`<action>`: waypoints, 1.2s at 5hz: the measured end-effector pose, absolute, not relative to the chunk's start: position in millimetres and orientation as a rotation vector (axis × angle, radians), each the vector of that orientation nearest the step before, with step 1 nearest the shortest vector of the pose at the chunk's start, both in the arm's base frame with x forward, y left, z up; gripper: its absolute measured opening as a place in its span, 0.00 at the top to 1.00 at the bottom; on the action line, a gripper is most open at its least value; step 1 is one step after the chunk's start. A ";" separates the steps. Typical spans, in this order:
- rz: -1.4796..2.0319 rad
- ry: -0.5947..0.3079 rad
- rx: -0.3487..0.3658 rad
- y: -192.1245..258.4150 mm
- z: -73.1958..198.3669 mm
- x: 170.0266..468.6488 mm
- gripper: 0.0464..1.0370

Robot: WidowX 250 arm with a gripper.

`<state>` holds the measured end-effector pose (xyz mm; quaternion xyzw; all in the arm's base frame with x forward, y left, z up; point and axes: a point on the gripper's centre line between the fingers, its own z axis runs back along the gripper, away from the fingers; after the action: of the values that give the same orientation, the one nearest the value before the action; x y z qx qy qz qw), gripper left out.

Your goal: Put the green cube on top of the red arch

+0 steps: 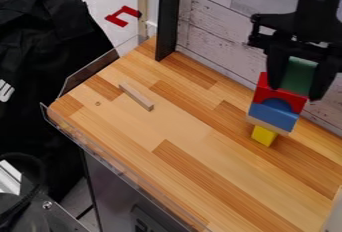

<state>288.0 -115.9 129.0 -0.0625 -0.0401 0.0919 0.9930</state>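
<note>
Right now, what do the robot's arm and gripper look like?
The arm is black, with a rounded section at the top of the view leading into a blocky lower part. The gripper is black too: a wide crosspiece with two thick, tapering fingers below it.

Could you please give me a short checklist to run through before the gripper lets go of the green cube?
1. Green cube between the gripper's jaws: ok.
2. Green cube at the upper side of the red arch: ok, it appears lined up towards the right part.
3. Green cube bearing fully on the arch: cannot tell, the jaws partly hide the contact.
4. Red arch seated on the blue block: ok.
5. Stack standing, with the thin wooden piece on the yellow block: ok.
6. Loose wooden stick away from the stack: ok.
</note>
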 end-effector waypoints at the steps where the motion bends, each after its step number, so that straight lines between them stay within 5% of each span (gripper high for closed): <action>1: 0.211 -0.034 -0.132 -110.0 116.3 293.9 0.50; 6: 0.232 0.041 -0.110 -100.5 81.8 327.4 0.50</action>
<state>327.4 -100.5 81.8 -0.0546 0.0206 0.1154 0.9916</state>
